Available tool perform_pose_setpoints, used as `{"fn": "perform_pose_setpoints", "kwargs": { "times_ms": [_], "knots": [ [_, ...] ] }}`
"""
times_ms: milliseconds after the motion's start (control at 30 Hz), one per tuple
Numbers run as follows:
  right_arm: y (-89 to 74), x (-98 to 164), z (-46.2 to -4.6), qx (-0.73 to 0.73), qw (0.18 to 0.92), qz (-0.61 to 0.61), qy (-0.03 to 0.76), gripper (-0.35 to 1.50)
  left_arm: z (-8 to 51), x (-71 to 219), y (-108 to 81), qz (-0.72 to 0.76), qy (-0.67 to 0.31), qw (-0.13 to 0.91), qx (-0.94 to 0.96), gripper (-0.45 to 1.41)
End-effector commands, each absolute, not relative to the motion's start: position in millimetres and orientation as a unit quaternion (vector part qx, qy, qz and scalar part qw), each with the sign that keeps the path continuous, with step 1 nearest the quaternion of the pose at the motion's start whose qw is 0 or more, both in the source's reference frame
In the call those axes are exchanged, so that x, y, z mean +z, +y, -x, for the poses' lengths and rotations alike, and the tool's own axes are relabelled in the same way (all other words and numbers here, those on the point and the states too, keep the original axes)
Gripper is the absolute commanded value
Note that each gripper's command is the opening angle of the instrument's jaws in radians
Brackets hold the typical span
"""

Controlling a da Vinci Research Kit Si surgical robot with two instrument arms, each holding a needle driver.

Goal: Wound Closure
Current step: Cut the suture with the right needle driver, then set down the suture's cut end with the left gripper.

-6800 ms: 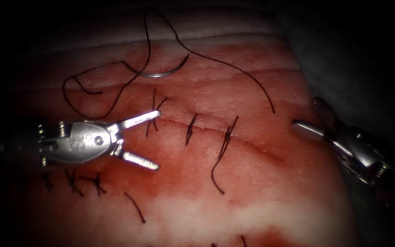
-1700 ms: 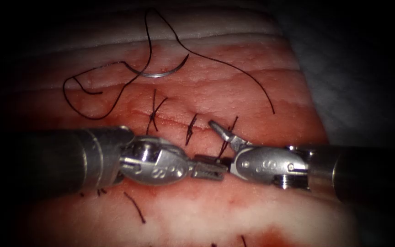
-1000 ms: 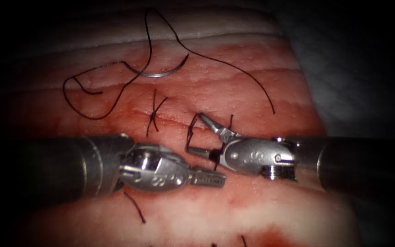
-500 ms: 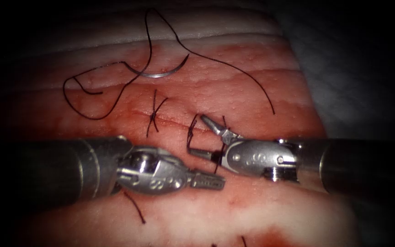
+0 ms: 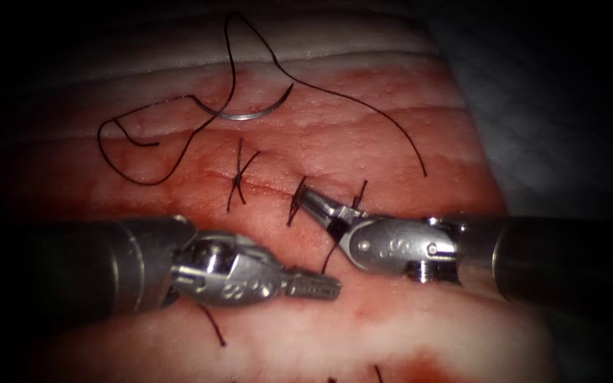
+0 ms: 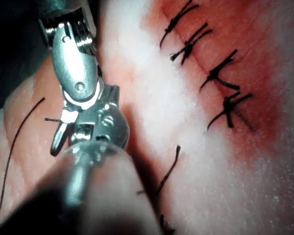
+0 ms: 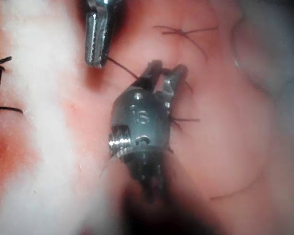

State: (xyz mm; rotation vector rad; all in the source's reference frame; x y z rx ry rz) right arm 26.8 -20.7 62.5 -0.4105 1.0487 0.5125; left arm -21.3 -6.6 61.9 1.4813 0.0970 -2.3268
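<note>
The needle (image 5: 244, 112) lies free on the tissue (image 5: 363, 135) above the cut (image 5: 271, 190), flat on its side and not in the tissue, with the thread (image 5: 363, 106) trailing off it in loose loops. It looks thin, stiff and slick, likely to roll in a grip, so I judge a hold on the body of the curve, short of the point, to be safest; the thread is limp and the tissue soft and wet with red fluid (image 5: 391, 273). The left tool (image 5: 313, 286) sits below the cut, jaws pressed together on the thread tail of the right-hand stitch. The right tool (image 5: 313, 203) rests at a stitch (image 5: 296, 202), jaws drawn nearly together, possibly pinching a thread tail, though I cannot be sure. Both tool bodies bear a stamped "S".
</note>
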Motion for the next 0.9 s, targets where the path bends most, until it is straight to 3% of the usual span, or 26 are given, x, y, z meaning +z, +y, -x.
{"fn": "perform_pose_setpoints", "kwargs": {
  "times_ms": [33, 233, 500, 633, 900],
  "knots": [
    [-21.2, 62.3, -27.3, 0.243, 0.809, 0.192, 0.499, 1.37, 21.3, 62.3, -6.6, -0.528, 0.032, 0.194, -0.826, -0.45],
    [-23.0, 57.9, -23.2, 0.231, 0.797, 0.17, 0.531, 1.33, 16.1, 61.2, -8.2, -0.516, 0.036, 0.183, -0.836, -0.45],
    [-23.4, 54.4, -17.4, 0.243, 0.793, 0.177, 0.53, 1.3, 10.9, 61.6, -8.9, -0.503, 0.062, 0.14, -0.85, -0.01],
    [-23.6, 54.6, -16.6, 0.245, 0.795, 0.182, 0.524, 1.26, 10.6, 63.7, -8.1, -0.499, 0.074, 0.115, -0.856, -0.13],
    [-23.6, 55.1, -16.7, 0.246, 0.795, 0.185, 0.522, 1.2, 9.8, 68.4, -7.6, -0.488, 0.141, 0.051, -0.86, 0.02]
  ]
}}
